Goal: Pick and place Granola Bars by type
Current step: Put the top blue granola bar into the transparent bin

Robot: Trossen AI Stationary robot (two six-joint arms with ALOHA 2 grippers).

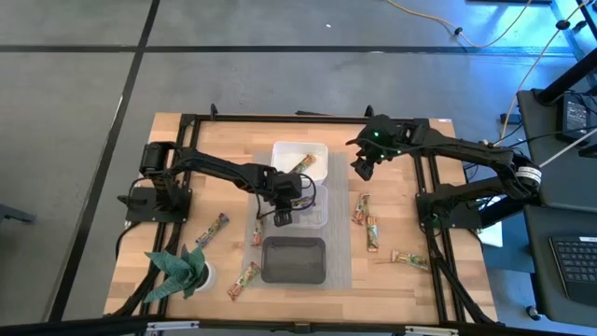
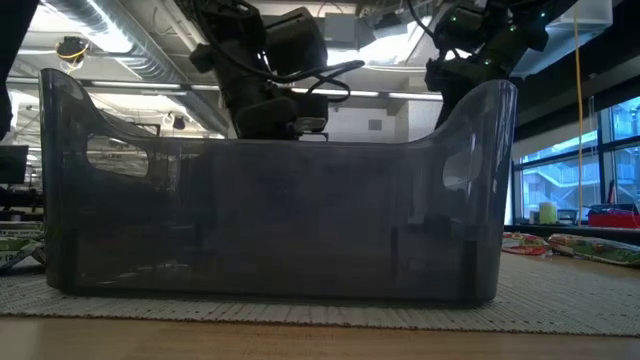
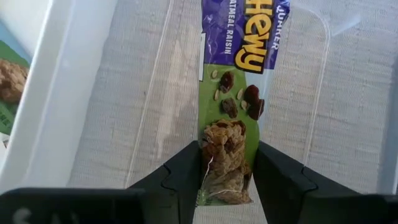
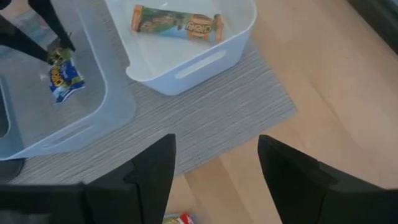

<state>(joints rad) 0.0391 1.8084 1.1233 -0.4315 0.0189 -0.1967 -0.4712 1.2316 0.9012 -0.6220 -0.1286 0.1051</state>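
Our left claw [image 3: 227, 180] hangs over the clear tub [image 1: 315, 217], pinched shut on a purple bar [image 3: 239, 93] by its end so it dangles for dropping. Our right claw [image 4: 214, 168] waits open near the white tub [image 4: 205, 59], which holds an orange bar [image 4: 177, 23].

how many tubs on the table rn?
3, in a row on the mat: white tub holding one bar, clear tub in the middle where the left gripper grips a purple-green bar, then black tub. None look hidden.
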